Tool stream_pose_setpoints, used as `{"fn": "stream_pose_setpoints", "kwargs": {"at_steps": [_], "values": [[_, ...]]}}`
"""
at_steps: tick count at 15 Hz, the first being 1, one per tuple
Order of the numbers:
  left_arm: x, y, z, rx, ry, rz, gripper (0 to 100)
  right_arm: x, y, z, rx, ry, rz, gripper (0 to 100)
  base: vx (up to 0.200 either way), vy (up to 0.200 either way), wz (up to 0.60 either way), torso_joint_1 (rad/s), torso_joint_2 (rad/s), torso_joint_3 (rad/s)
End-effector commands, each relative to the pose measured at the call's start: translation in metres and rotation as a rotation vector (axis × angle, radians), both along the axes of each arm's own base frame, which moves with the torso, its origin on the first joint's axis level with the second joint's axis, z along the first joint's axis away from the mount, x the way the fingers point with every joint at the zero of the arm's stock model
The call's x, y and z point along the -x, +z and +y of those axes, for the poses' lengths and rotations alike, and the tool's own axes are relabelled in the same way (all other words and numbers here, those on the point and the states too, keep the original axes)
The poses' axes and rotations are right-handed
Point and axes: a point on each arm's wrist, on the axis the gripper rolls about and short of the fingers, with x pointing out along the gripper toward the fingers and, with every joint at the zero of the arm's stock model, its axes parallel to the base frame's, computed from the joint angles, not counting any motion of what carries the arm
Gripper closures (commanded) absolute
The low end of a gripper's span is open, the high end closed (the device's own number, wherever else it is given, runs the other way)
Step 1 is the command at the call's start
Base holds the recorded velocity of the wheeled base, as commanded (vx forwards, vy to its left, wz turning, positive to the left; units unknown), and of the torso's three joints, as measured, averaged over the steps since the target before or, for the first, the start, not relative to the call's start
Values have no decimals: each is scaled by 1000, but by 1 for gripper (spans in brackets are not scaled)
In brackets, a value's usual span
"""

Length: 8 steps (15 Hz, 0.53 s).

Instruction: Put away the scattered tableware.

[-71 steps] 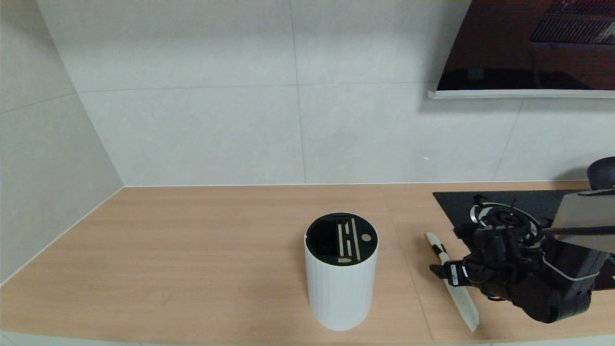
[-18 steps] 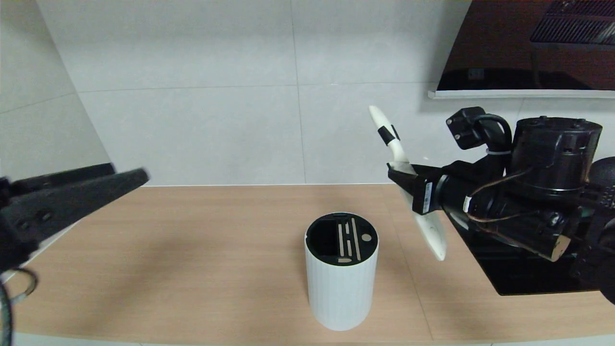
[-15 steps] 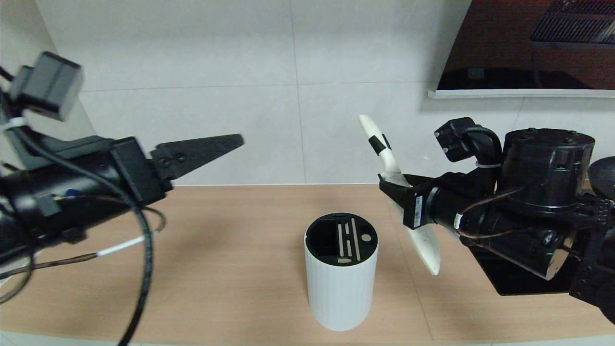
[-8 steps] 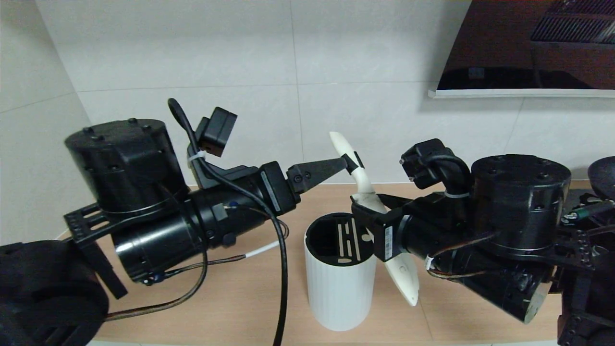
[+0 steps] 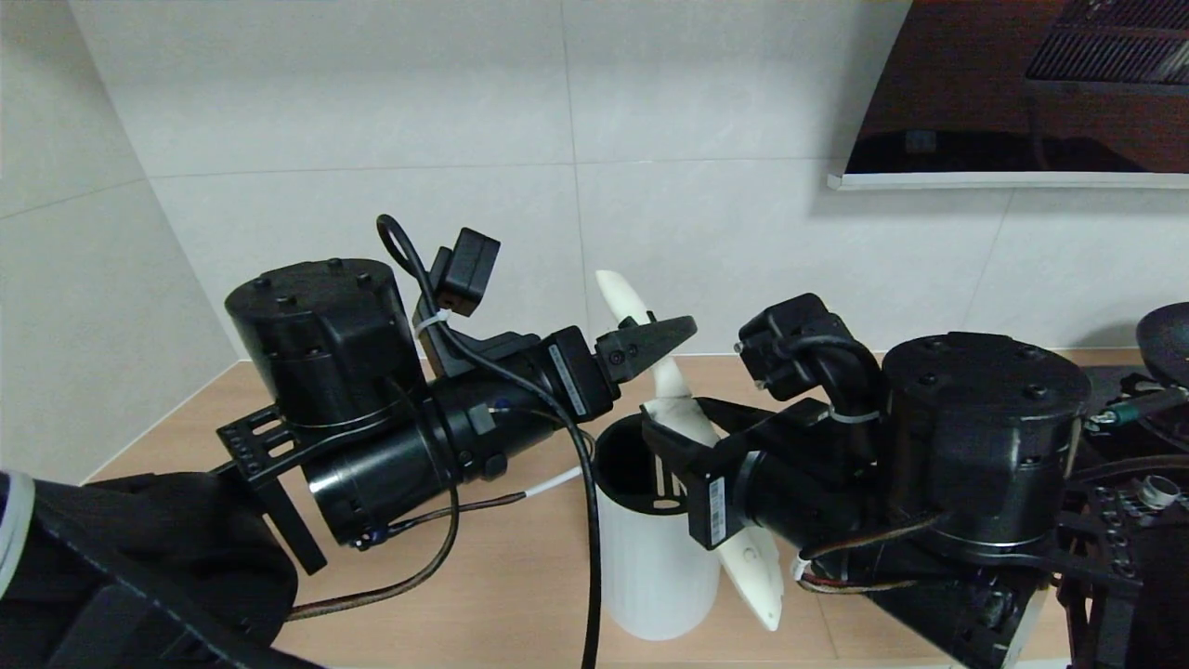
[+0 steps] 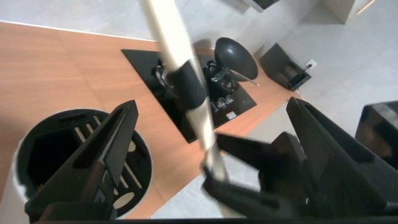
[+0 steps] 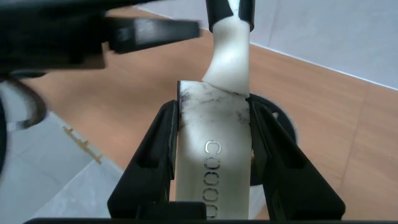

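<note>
Right tool (image 5: 683,429) is clamped on a white knife (image 5: 671,395), its two black fingers pressing the edges of the blade just below the handle; the right wrist view shows the same tool (image 7: 214,149) with the blade filling the gap between its fingers. The knife (image 7: 229,56) stands handle up and blade down, leaning a little, and has a black band (image 6: 186,84) round its handle. Left tool (image 5: 655,336) is open, level with the upper handle. In the left wrist view its fingers (image 6: 112,143) are spread wide on either side of the knife (image 6: 168,37), near the band and apart from it.

A white ribbed holder (image 5: 650,567) with a black slotted top stands upright on the wooden table (image 5: 483,595), directly below the two tools. The blade tip hangs to the right of the holder in the head view. It looks to be outside the holder rather than in a slot, though the right arm hides much of the top. The slots and round opening show in the left wrist view (image 6: 50,134), and the dark rim shows behind the blade in the right wrist view (image 7: 281,118).

A black hob (image 6: 140,59) is set into the table to the right, under a dark range hood (image 5: 1003,84) on the pale tiled wall (image 5: 372,111).
</note>
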Motion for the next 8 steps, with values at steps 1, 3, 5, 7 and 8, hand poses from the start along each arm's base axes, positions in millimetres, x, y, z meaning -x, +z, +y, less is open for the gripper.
{"fn": "stream_pose_setpoints", "kwargs": {"at_steps": [1,3,5,7,8], "values": [[0,0,0,0,-1,0,0,4,-1,2,2,14,2,100,0,0,0,0,0,0],[0,-1,0,-1,5,1,0,7,-3,3,8,25,6,100,0,0,0,0,0,0],[-1,-3,-1,-5,5,5,0,12,-4,5,7,42,6,100,0,0,0,0,0,0],[-1,-2,-1,-5,5,5,0,12,-4,5,8,42,6,100,0,0,0,0,0,0],[-1,-2,-1,-5,5,5,0,12,-4,5,8,43,6,100,0,0,0,0,0,0]]}}
